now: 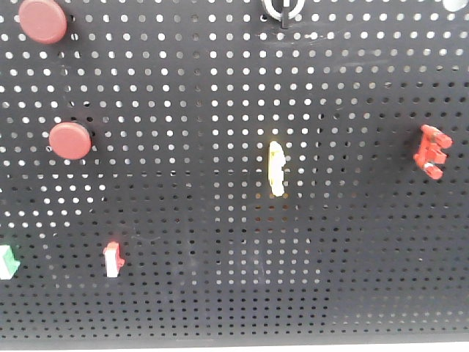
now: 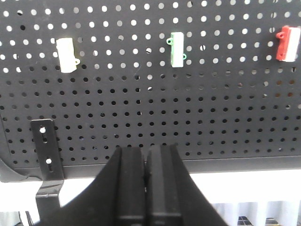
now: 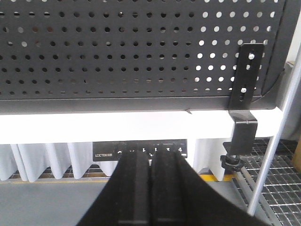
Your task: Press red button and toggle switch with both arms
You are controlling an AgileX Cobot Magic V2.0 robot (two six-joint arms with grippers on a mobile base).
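Observation:
Two round red buttons (image 1: 42, 20) (image 1: 70, 140) sit at the upper left of the black pegboard (image 1: 220, 88) in the front view. The all-red toggle switch (image 1: 431, 152) with stubby prongs is mounted at the far right. Neither arm shows in that view. In the left wrist view my left gripper (image 2: 146, 151) is shut with nothing in it, low in front of the board's bottom edge. My right gripper (image 3: 149, 155) is also shut and empty, below the board's lower right corner. Neither wrist view shows a button or the toggle switch.
A cream-yellow upright switch (image 1: 276, 169) stands mid-board, a red-and-white switch (image 1: 112, 259) lower left, a green-and-white one (image 1: 6, 262) at the left edge. A knob (image 1: 282, 7) sits at the top. Black brackets (image 2: 47, 155) (image 3: 247, 75) clamp the board; a metal pole (image 3: 273, 141) stands right.

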